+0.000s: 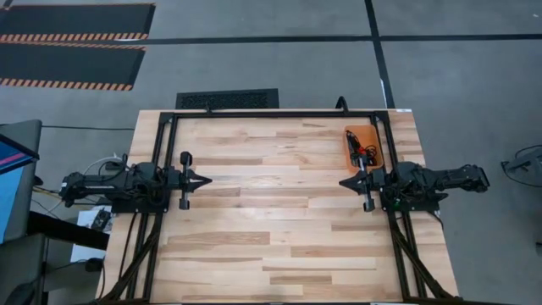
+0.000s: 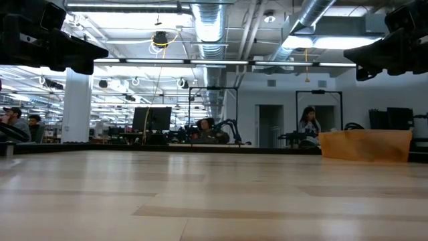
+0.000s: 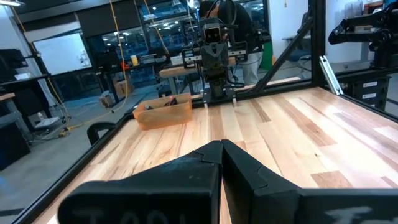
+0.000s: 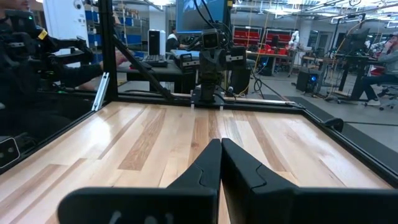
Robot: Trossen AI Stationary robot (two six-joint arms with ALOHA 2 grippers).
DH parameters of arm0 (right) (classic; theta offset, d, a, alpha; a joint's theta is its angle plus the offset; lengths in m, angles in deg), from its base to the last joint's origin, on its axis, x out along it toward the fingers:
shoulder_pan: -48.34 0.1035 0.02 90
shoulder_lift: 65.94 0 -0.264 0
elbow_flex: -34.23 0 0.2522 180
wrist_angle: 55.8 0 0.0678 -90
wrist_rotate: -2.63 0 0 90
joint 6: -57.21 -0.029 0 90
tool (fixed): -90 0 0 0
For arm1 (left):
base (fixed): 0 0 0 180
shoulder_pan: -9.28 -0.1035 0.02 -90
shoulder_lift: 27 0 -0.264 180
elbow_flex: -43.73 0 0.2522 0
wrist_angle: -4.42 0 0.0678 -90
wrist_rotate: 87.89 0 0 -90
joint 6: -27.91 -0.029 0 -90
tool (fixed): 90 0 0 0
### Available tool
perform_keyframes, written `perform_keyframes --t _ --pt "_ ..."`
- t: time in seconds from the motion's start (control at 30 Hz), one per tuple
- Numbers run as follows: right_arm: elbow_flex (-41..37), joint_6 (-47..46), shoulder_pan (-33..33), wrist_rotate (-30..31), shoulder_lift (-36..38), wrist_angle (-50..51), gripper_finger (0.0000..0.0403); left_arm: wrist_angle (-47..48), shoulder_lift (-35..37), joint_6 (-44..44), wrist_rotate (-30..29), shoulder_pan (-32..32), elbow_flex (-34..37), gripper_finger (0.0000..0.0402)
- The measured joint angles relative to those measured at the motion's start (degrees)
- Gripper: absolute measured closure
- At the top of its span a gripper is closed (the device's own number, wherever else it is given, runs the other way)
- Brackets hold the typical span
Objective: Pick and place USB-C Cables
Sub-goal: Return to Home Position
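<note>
An orange tray [image 1: 362, 145] sits near the table's far right corner, holding a tangle of dark and red cables [image 1: 365, 152]. The tray also shows in the low view [image 2: 365, 145] and in the left wrist view [image 3: 163, 113]. My left gripper [image 1: 206, 180] hovers at the table's left side, shut, pointing right. My right gripper [image 1: 343, 181] hovers at the right side, just near of the tray, shut, pointing left. In the wrist views both pairs of fingers meet at their tips [image 3: 222, 144] [image 4: 220, 142]. Neither gripper holds anything.
The wooden table top [image 1: 271, 220] lies bare between the two grippers. A black frame [image 1: 279, 113] runs along the table's far edge and sides. People sit at benches in the room beyond the table.
</note>
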Motion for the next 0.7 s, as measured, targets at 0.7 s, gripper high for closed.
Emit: perform_keyframes --t 0.7 --pt "-0.02 0.00 0.00 0.00 -0.01 0.00 0.0370 -0.02 -0.01 -0.02 0.00 0.02 0.00 0.0401"
